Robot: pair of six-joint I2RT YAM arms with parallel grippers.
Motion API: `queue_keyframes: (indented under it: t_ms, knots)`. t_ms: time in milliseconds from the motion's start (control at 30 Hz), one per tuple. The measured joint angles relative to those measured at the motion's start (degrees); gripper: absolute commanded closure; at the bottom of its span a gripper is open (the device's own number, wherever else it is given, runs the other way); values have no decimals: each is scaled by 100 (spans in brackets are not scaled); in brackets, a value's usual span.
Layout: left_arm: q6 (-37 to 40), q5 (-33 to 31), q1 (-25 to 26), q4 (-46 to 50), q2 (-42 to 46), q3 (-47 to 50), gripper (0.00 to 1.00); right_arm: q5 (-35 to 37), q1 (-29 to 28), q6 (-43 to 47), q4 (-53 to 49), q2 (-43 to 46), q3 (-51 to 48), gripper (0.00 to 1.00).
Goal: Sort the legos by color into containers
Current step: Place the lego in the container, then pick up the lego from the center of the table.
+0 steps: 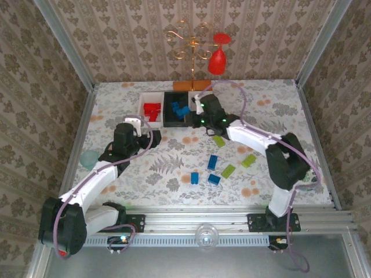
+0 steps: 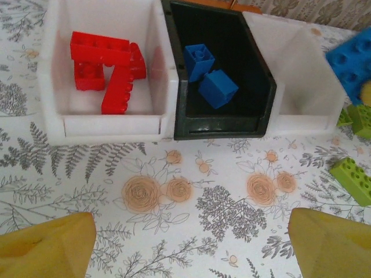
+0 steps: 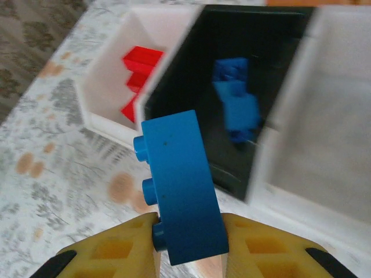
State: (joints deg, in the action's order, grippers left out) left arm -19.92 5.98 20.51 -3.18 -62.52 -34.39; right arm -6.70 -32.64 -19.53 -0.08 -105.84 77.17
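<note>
Ahead of the left gripper, between its spread yellow fingers, bare floral tablecloth runs clear up to the front walls of the three joined square plastic bins. To its right, lime-green plastic bricks and the right gripper, clamped on a long blue plastic brick, crowd the way. Ahead of the right gripper the black middle bin gapes open-topped, two blue bricks on its floor and white bin walls on either side.
</note>
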Motion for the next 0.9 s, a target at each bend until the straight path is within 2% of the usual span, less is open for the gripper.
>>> queue_keyframes:
  t_ms: [100, 267, 500, 600, 733, 900]
  knots:
    - [-4, 4, 0, 7, 55, 20, 12, -107, -81, -48, 11, -699, 691, 68]
    - [-4, 22, -4, 7, 120, 20, 12, -227, -50, -177, -129, -1716, 1650, 58]
    - [-4, 70, -4, 13, 162, 20, 12, -282, -7, -146, -472, -1899, 2092, 53]
    - [-4, 142, -4, 13, 229, 20, 12, -280, 13, -125, -446, -1462, 1655, 52]
    - [-24, 330, -4, 17, 264, 20, 12, -168, 11, -131, -323, -22, -46, 47]
    - [-87, 748, 9, 125, 184, 4, 12, 525, -144, -289, -723, 1808, -1864, 35]
